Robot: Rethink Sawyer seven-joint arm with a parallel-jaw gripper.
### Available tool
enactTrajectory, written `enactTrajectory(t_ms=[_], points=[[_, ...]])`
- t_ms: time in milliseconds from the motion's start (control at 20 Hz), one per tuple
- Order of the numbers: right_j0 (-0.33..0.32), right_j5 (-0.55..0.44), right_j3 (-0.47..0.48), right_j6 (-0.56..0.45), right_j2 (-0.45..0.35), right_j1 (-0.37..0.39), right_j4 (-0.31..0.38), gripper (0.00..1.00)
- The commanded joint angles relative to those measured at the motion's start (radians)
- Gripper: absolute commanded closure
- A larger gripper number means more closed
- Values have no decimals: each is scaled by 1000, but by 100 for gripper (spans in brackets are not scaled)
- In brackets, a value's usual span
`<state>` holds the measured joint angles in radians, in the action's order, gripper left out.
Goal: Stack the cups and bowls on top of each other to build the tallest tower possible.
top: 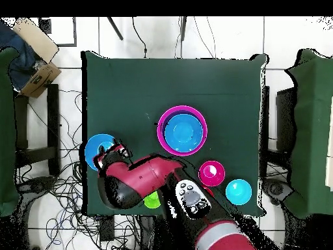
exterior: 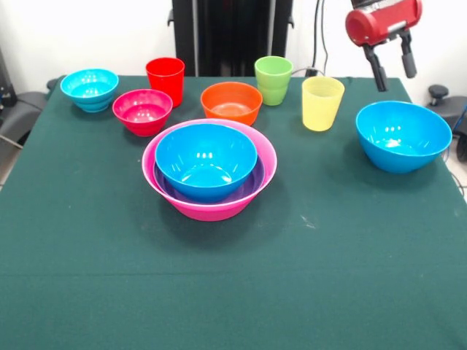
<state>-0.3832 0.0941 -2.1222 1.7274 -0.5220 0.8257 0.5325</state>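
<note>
Pink bowl (exterior: pixel 209 208) nearest; behind, pincer (exterior: pixel 392 64) hangs open, empty.

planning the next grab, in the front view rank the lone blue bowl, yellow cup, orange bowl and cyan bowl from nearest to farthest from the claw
From the claw, open at the picture's upper right:
1. Lone blue bowl, just below it at the right.
2. Yellow cup, a little to its left.
3. Orange bowl, centre back.
4. Cyan bowl, far left corner.

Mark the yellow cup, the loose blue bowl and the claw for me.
Translucent yellow plastic cup (exterior: pixel 322 104), front view, side wall.
Loose glossy blue plastic bowl (exterior: pixel 403 135), front view, inner wall.
Claw (exterior: pixel 393 71), front view, between fingertips.
</note>
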Motion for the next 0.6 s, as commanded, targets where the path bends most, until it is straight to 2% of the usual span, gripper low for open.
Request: enactTrajectory(t_ms=[50,300,600], points=[[34,68,38,72,100,-94,95,0],[-46,40,13,54,31,-82,124,0],[-94,26,1,47,-12,-79,147,0]])
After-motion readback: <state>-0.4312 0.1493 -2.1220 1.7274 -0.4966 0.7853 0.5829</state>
